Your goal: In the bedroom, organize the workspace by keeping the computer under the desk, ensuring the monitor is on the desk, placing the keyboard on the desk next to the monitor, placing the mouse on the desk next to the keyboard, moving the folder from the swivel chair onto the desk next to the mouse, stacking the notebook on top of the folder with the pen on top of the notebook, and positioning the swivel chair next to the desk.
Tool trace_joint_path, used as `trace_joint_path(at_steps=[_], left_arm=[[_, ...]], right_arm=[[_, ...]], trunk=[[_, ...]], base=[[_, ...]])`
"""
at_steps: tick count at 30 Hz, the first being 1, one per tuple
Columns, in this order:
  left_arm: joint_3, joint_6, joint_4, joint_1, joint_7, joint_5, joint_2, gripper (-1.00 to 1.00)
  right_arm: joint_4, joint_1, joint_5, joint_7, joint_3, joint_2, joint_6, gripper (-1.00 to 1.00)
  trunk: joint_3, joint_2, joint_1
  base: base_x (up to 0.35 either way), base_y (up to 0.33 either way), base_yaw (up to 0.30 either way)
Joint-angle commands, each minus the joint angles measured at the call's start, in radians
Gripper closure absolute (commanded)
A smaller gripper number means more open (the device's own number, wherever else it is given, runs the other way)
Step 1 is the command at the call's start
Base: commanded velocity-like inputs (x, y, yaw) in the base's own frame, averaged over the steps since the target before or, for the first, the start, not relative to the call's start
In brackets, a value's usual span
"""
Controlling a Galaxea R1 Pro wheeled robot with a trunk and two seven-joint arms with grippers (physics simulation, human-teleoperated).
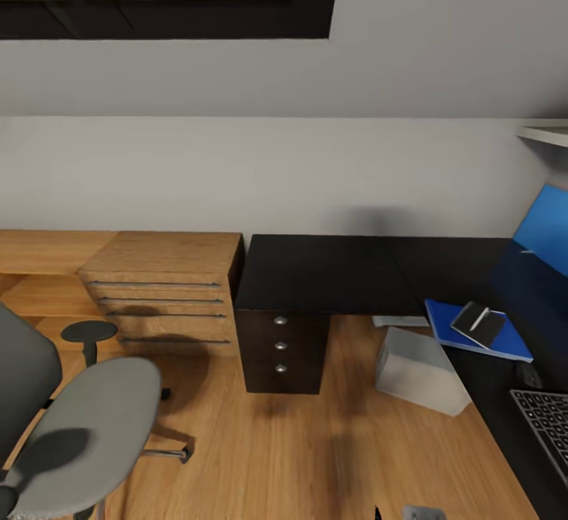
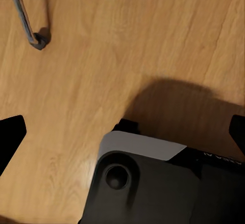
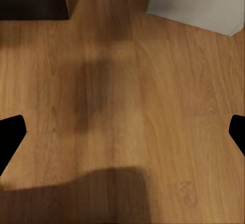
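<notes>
While both jaws hang wide open and empty over bare floor, the folder lies on the desk.

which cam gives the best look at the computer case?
Head view: the grey computer case lies tilted on the wooden floor beside the dark desk, most of its body in sight. The right wrist view catches just a pale grey corner of it past open floor. The left wrist view adds nothing on it.
</notes>
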Motion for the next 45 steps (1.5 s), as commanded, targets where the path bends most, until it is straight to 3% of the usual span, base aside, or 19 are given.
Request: trace_joint_path(at_steps=[1, 14, 18, 19, 21, 23, 25, 28, 31, 42, 45], left_arm=[[-0.008, -0.029, -0.004, 0.000, 0.006, 0.007, 0.001, -1.00], [-0.009, -0.141, -0.002, 0.058, 0.006, 0.007, 0.006, -1.00], [-0.009, -0.223, 0.000, 0.109, 0.006, 0.007, 0.018, -1.00], [-0.009, -0.257, 0.000, 0.126, 0.006, 0.007, 0.020, -1.00], [-0.009, -0.350, 0.001, 0.184, 0.007, 0.007, 0.023, -1.00], [-0.009, -0.377, 0.001, 0.204, 0.007, 0.007, 0.024, -1.00], [-0.009, -0.454, 0.001, 0.265, 0.006, 0.007, 0.024, -1.00], [-0.030, -0.520, 0.002, 0.314, 0.006, 0.006, 0.024, -1.00], [-0.045, -0.545, 0.002, 0.324, 0.007, 0.006, 0.025, -1.00], [-0.056, -0.560, 0.024, 0.331, 0.011, 0.008, 0.023, -1.00], [-0.055, -0.559, 0.036, 0.331, 0.015, 0.010, 0.024, -1.00]], right_arm=[[0.002, -0.001, -0.007, -0.004, 0.008, 0.000, -0.027, -1.00], [0.002, 0.051, -0.054, -0.006, 0.006, -0.004, -0.166, -1.00], [0.002, 0.096, -0.062, -0.006, 0.004, -0.009, -0.222, -1.00], [0.002, 0.114, -0.063, -0.006, 0.004, -0.010, -0.257, -1.00], [0.002, 0.194, -0.061, -0.004, 0.005, -0.012, -0.408, -1.00], [0.001, 0.223, -0.059, -0.004, 0.005, -0.012, -0.454, -1.00], [-0.001, 0.277, -0.056, -0.003, 0.007, -0.020, -0.499, -1.00], [-0.001, 0.302, -0.052, -0.003, 0.008, -0.038, -0.499, -1.00], [0.000, 0.306, -0.053, -0.003, 0.009, -0.041, -0.499, -1.00], [0.001, 0.308, -0.078, -0.007, 0.003, -0.040, -0.499, -1.00], [0.000, 0.308, -0.089, -0.004, 0.004, -0.041, -0.440, -1.00]], trunk=[[0.002, 0.006, -0.004], [0.048, 0.097, -0.053], [0.064, 0.125, -0.069], [0.068, 0.132, -0.073], [0.075, 0.146, -0.080], [0.081, 0.160, -0.088], [0.086, 0.174, -0.096], [0.093, 0.195, -0.107], [0.100, 0.216, -0.119], [0.099, 0.230, -0.127], [0.099, 0.230, -0.127]], base=[[0.000, 0.000, 0.277], [0.000, 0.000, 0.266], [0.000, 0.000, 0.210], [0.000, 0.000, 0.208], [0.000, 0.000, 0.226], [0.000, 0.000, 0.229], [0.000, 0.000, 0.221], [0.000, 0.000, 0.209], [0.000, 0.000, 0.205], [0.000, 0.000, 0.178], [0.000, 0.000, 0.020]])
